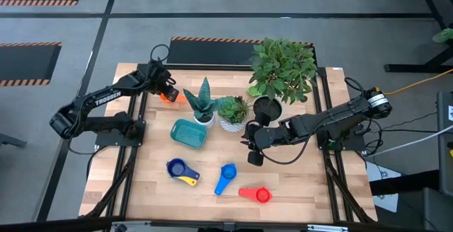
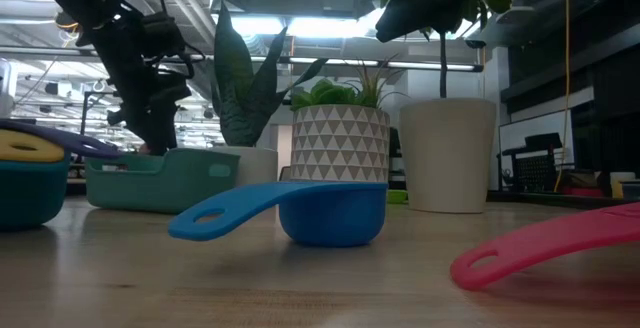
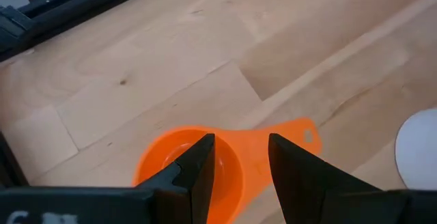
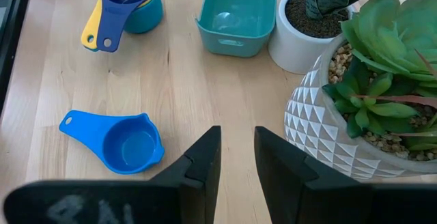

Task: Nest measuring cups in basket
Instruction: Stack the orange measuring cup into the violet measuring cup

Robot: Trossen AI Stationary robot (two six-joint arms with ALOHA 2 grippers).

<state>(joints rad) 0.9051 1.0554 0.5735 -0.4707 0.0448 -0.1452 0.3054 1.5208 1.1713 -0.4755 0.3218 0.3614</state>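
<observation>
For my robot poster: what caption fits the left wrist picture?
Left pincer hovering above the orange measuring cup's rim on the wooden table.

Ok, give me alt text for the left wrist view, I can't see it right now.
The left hand hovers open just above an orange cup, one finger over the bowl, the other over the handle, which points toward a white pot at the picture's edge. Around it is bare wooden table.

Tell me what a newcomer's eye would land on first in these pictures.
Probably the leafy green plant at the table's far edge, with two smaller potted plants beside it. Next, the bright measuring cups on the near half: a red cup, a blue cup and a nested stack, with the empty teal basket behind them. At the far left, the left gripper hovers above an orange cup.
</observation>
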